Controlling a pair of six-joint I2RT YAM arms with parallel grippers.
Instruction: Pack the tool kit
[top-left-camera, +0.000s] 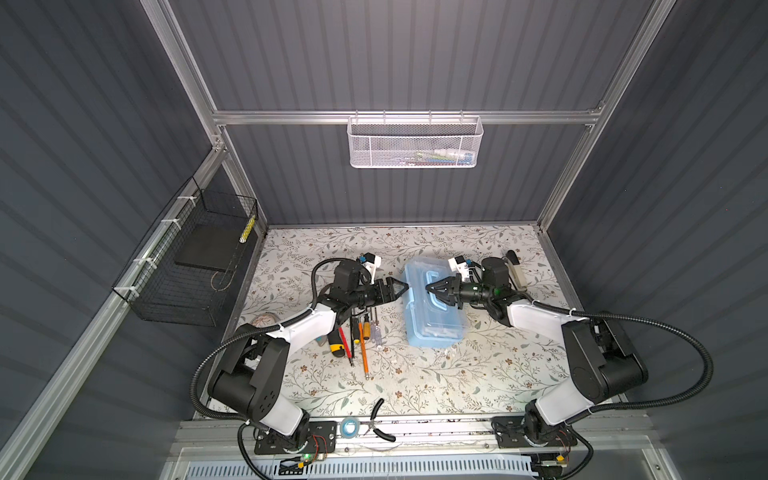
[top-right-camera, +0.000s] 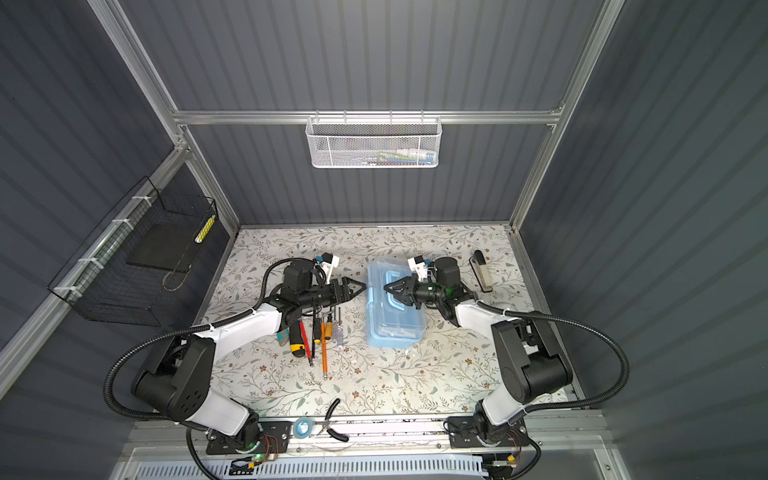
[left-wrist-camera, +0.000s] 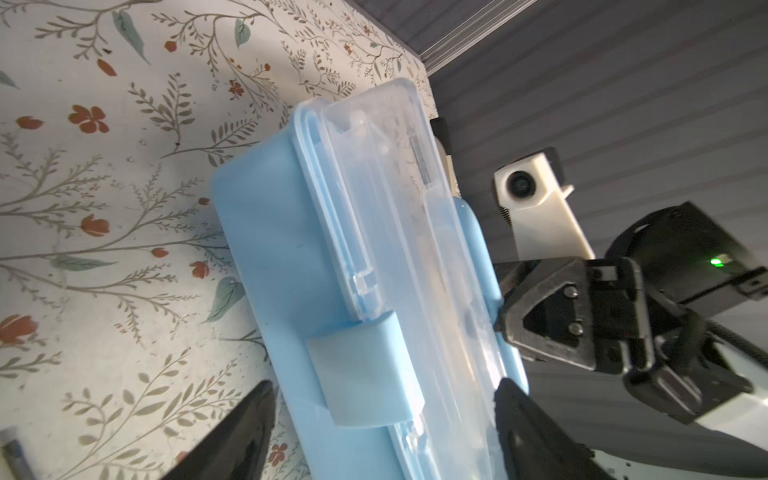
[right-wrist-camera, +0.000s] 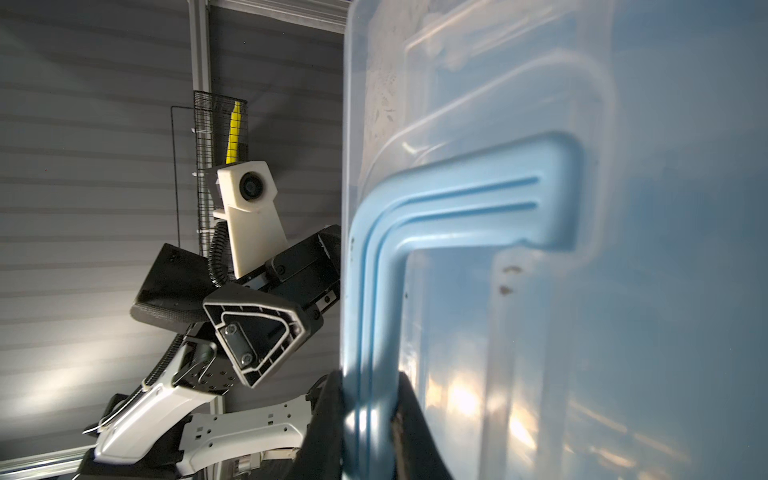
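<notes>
A light blue tool box (top-left-camera: 432, 328) (top-right-camera: 395, 328) with a clear lid stands in the middle of the flowered table. My right gripper (top-left-camera: 432, 291) (right-wrist-camera: 370, 399) is shut on the box's blue handle (right-wrist-camera: 457, 208) from the right. My left gripper (top-left-camera: 402, 286) (left-wrist-camera: 384, 386) is open at the box's left side, its fingers straddling the blue latch (left-wrist-camera: 361, 370) without touching it. Several screwdrivers (top-left-camera: 357, 336) (top-right-camera: 322, 336) lie side by side left of the box, partly under my left arm.
Black-handled pliers (top-left-camera: 380, 419) and a roll of tape (top-left-camera: 350, 427) lie at the table's front edge. A beige and black tool (top-right-camera: 482, 270) lies at the back right. A white mesh basket (top-left-camera: 415, 141) hangs on the back wall, a black wire basket (top-left-camera: 195, 266) at the left.
</notes>
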